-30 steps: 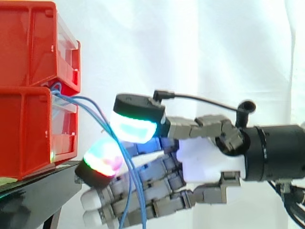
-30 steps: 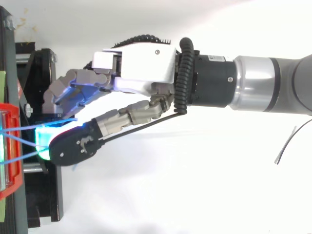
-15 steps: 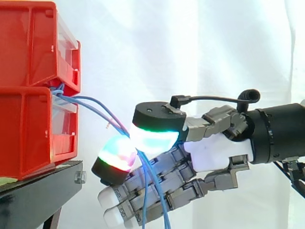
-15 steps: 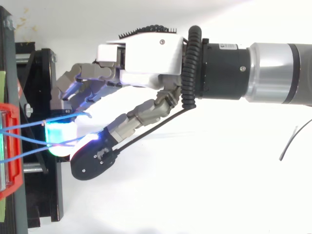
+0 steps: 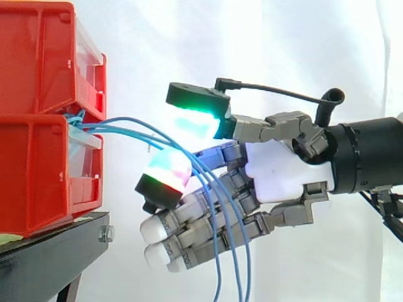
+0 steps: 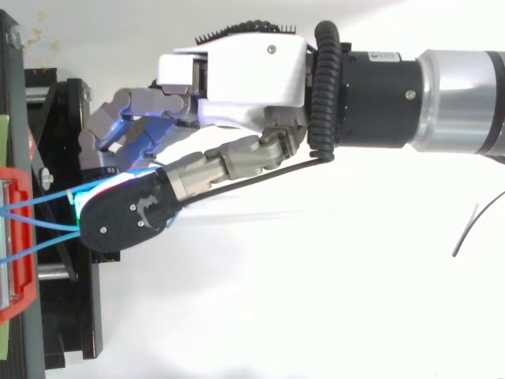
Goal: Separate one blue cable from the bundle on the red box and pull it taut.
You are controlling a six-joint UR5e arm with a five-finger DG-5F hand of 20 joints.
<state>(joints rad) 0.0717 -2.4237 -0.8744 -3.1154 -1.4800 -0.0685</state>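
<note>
At the seam between the two stacked red bins, a bundle of blue cables comes out over the lip of the lower red box and arcs to the right, away from the black stand, toward the hand. In the side view several strands pass through the gap between the thumb pad, glowing green, and a finger pad glowing red and green. They then lie across the half-bent fingers and hang loose below the hand. The thumb pad stands clear above the finger pad, so the hand looks parted and relaxed. The strands are draped over it rather than pinched, though the top view hides the contact under the thumb. There the hand reaches in from the right, and two blue strands run from the box and meet at the thumb tip. I judge the work to be in the separating step: more than one strand crosses the fingers, and each bows slack, so nothing is taut. The next move calls for singling out one strand, probably the uppermost arc, which rides a little apart from the others. The thumb and finger pad would then close on it alone, letting the rest slide off. After that comes a pull straight away from the box until the bow flattens.
</note>
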